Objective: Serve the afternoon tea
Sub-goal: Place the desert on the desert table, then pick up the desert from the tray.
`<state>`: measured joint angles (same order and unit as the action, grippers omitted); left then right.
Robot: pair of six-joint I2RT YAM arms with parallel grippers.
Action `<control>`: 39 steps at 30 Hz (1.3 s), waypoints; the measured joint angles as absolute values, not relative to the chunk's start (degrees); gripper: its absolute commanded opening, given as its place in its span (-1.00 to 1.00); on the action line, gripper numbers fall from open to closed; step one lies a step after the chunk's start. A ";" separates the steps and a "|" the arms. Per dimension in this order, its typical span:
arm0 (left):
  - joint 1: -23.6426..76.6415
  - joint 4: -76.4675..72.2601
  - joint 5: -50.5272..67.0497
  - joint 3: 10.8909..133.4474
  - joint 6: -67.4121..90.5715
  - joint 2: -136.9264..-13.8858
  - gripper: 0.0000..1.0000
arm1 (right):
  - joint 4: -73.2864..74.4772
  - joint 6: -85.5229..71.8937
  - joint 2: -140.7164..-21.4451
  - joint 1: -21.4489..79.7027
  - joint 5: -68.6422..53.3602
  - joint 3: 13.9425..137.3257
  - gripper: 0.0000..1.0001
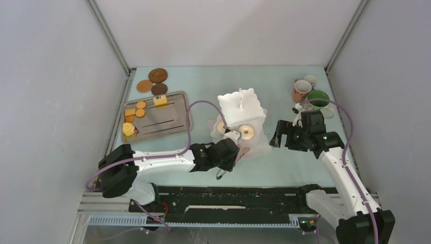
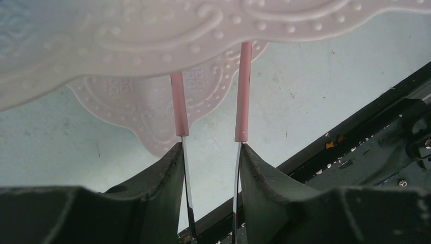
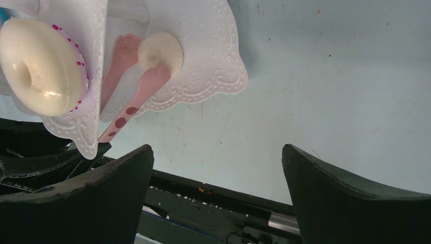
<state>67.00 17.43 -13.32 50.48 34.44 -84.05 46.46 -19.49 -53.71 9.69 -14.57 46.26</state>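
Clamping pink tongs [image 2: 179,107] in part-closed left gripper [image 2: 211,150], tips beside a pale round cake [image 3: 160,51] on the bottom tier [image 3: 213,56] of the white stand [image 1: 241,109], 6 o'clock edge; best released gently, withdrawn level; right gripper [image 3: 216,152] gaping, empty.

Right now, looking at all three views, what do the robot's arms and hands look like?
The left arm and right arm have white shells with black joints. A purple cable loops beside each. The left hand and right hand are black, each with two broad wedge-shaped fingers.
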 measured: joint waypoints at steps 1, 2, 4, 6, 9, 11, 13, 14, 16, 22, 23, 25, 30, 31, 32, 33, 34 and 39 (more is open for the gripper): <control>67.02 17.56 -13.39 50.48 34.41 -84.03 -0.08 | 46.46 -19.49 -53.71 9.69 -14.57 46.26 0.99; 67.00 17.72 -13.41 50.48 34.33 -83.99 -0.07 | 46.48 -19.49 -53.71 9.69 -14.57 46.26 0.99; 67.00 18.02 -13.50 50.48 34.04 -83.94 -0.07 | 46.48 -19.49 -53.71 9.69 -14.61 46.26 0.99; 67.02 18.28 -13.58 50.48 33.91 -83.81 -0.07 | 46.48 -19.49 -53.71 9.80 -14.63 46.26 0.99; 67.02 18.70 -13.78 50.50 33.43 -83.40 -0.07 | 46.48 -19.49 -53.71 9.93 -14.72 46.26 0.99; 67.00 19.25 -13.96 50.83 33.01 -83.13 -0.07 | 46.48 -19.46 -53.71 9.98 -14.76 46.26 0.99; 67.00 19.86 -14.13 51.29 32.77 -82.59 -0.07 | 46.48 -19.49 -53.71 10.07 -14.76 46.26 0.99; 67.02 20.10 -14.37 51.40 32.51 -82.00 -0.07 | 46.48 -19.49 -53.71 10.09 -14.76 46.26 0.99; 67.00 20.62 -14.55 51.44 32.27 -80.44 -0.07 | 46.48 -19.46 -53.71 10.20 -14.76 46.26 0.99; 67.02 23.27 -14.85 51.42 31.42 -75.18 -0.09 | 46.48 -19.46 -53.69 10.39 -14.79 46.26 0.99; 67.02 24.01 -14.85 51.31 31.42 -74.35 -0.09 | 46.48 -19.49 -53.65 10.44 -14.76 46.26 0.99; 67.00 25.21 -14.87 50.72 31.44 -72.73 -0.08 | 46.48 -19.46 -53.45 10.44 -14.79 46.26 0.99; 66.70 29.82 -14.92 46.41 31.59 -66.67 -0.08 | 46.46 -19.46 -52.95 10.44 -14.79 46.26 0.99; 66.46 30.92 -14.90 45.39 31.68 -65.65 -0.08 | 46.46 -19.49 -52.88 10.44 -14.79 46.26 0.99; 66.06 32.25 -14.87 44.07 31.88 -64.55 -0.08 | 46.46 -19.49 -52.80 10.44 -14.79 46.26 0.99; 65.76 33.17 -14.90 43.27 32.01 -63.86 -0.08 | 46.44 -19.49 -52.71 10.44 -14.79 46.26 0.99; 65.01 34.28 -14.85 42.04 32.16 -62.76 -0.06 | 46.44 -19.49 -52.66 10.41 -14.76 46.26 0.99; 58.74 39.44 -14.72 38.11 33.58 -54.89 -0.04 | 46.44 -19.49 -52.58 10.31 -14.76 46.26 0.99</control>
